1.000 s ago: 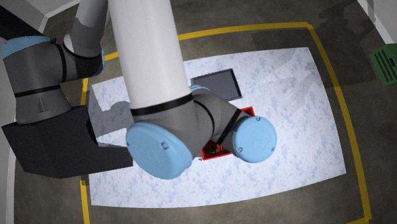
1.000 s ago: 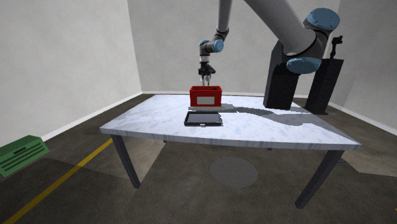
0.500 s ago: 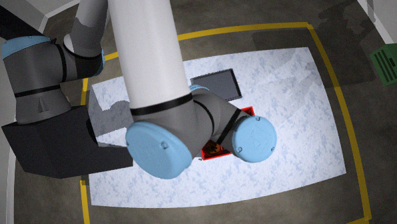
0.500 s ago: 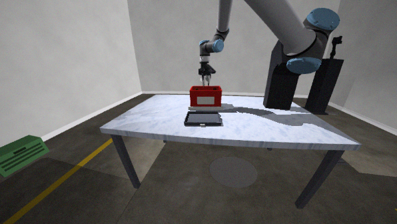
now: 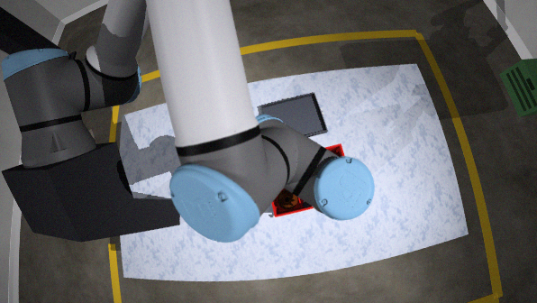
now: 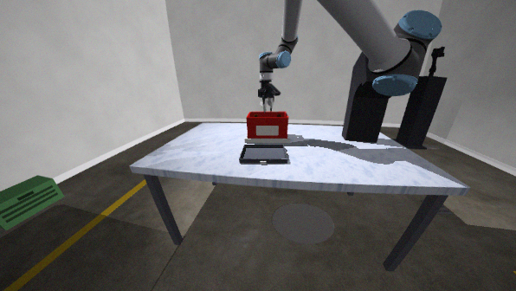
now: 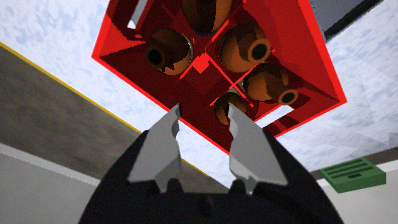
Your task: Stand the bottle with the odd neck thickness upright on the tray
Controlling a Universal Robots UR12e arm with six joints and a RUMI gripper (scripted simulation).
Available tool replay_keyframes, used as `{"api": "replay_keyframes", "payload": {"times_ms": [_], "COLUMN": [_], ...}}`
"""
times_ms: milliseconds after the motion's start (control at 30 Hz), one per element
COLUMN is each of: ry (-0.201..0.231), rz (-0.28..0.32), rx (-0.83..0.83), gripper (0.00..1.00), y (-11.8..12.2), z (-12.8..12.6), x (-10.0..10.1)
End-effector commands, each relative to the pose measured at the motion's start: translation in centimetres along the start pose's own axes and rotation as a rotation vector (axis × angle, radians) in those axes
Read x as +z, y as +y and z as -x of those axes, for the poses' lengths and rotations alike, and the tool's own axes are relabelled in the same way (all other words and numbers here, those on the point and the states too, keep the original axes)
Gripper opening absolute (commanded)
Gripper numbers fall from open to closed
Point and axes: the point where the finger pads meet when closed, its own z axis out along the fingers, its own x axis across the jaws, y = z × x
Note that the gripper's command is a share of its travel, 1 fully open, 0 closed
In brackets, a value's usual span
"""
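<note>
The red crate (image 5: 335,148) (image 6: 251,128) (image 7: 322,65) stands on the table and holds the brown bottles. In the wrist view these are a left bottle (image 7: 175,55), a top bottle (image 7: 206,14), a bottle (image 7: 240,47) right of the middle, a right bottle (image 7: 265,85) and a lower bottle (image 7: 225,107) partly hidden by a finger. I cannot tell whose neck differs. My gripper (image 6: 267,109) (image 7: 203,104) is part-way open over the crate, with nothing between its fingertips. The dark tray (image 5: 295,113) (image 6: 264,153) (image 7: 350,15) bears no bottle in view.
In the top view my arm hides most of the crate and a corner of the tray. The tray lies close beside the crate, in front of it in the exterior view. A green box (image 5: 520,87) (image 6: 30,201) (image 7: 354,175) stands away from the table.
</note>
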Motion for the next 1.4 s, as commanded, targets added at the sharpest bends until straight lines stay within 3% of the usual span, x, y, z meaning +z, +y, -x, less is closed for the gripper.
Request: {"api": "replay_keyframes", "payload": {"times_ms": [0,667,1367], "ry": [0.000,0.000,0.000], "rz": [0.001,0.001,0.001], "rx": [0.000,0.000,0.000], "gripper": [0.38,0.38,0.38], "y": [0.1,0.1,0.1], "z": [0.0,0.0,0.0], "x": [-0.1,0.2,2.1]}}
